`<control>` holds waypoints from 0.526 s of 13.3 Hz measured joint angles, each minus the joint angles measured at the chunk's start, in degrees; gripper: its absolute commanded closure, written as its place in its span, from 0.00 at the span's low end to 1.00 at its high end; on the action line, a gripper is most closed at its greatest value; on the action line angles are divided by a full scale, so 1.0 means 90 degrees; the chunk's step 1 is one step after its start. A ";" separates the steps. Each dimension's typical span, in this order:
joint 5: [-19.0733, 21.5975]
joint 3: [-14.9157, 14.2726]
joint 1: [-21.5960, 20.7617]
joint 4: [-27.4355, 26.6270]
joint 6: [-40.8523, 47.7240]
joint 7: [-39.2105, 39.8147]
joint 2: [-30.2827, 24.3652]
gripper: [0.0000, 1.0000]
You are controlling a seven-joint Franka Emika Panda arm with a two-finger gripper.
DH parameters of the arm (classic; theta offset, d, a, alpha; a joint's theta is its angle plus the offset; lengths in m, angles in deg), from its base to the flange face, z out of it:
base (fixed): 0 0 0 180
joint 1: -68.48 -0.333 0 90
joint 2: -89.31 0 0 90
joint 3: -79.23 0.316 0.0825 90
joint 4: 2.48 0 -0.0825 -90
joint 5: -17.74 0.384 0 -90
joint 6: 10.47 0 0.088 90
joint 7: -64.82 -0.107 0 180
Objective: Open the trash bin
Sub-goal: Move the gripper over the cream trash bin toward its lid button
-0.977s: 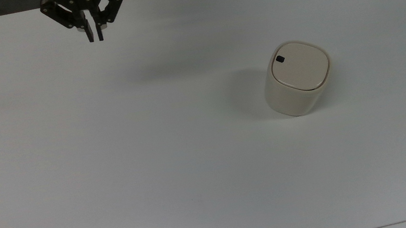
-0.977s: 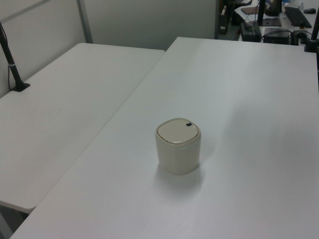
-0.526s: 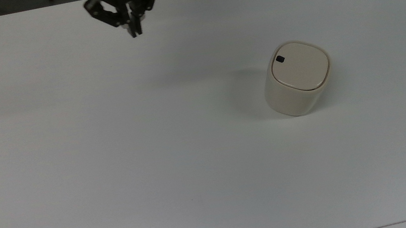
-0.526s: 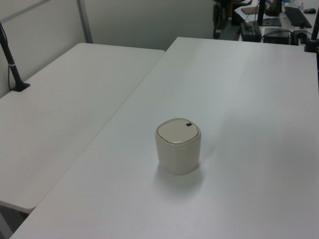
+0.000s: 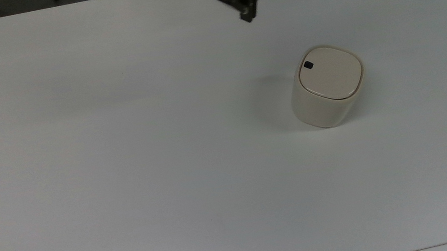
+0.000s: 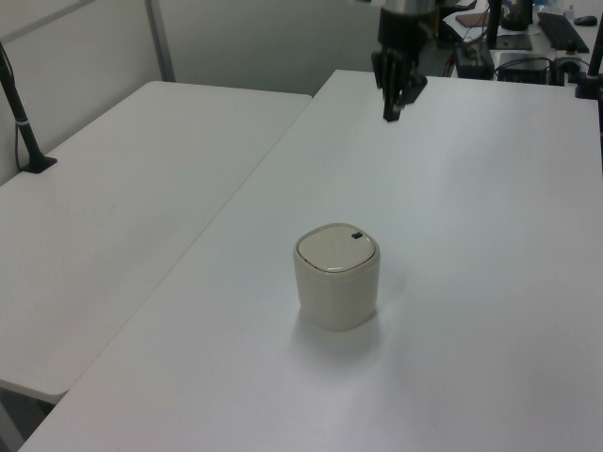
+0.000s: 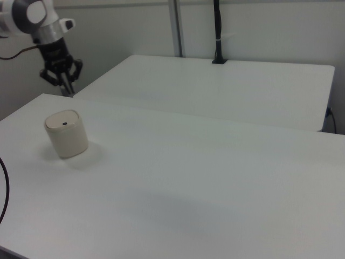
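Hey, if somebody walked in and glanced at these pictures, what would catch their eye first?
Probably the cream trash bin, alone on the white table with its lid shut and a small black button at one corner. Next, the black gripper hanging above the table's far edge, up and to the top view's left of the bin.

A cream trash bin [image 6: 337, 276] is seen standing upright on a white table [image 6: 471, 282], with its flat lid [image 6: 335, 248] shut and a small black button [image 6: 357, 235] set at the lid's far right corner in the left view. A black gripper [image 6: 391, 115] is held above the far part of the table, well apart from the bin, fingertips pointed downward and drawn close together. A second white table [image 6: 113, 217] is placed alongside on the left view's left, where a black post [image 6: 21, 118] is clamped at its edge.
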State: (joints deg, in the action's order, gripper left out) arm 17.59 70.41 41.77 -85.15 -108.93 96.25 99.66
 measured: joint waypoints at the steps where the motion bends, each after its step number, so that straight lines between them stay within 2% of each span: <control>1: 0.0000 -0.0002 -0.0148 -0.0008 0.0000 -0.0001 0.0056 0.89; 4: 0.0000 -0.0001 -0.0546 -0.0022 0.0000 -0.0036 0.0517 0.89; 7: 0.0000 -0.0003 -0.0753 -0.0007 -0.0272 -0.0047 0.0849 0.89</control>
State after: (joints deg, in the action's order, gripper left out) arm 17.59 70.38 34.99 -85.21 -111.38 95.82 107.30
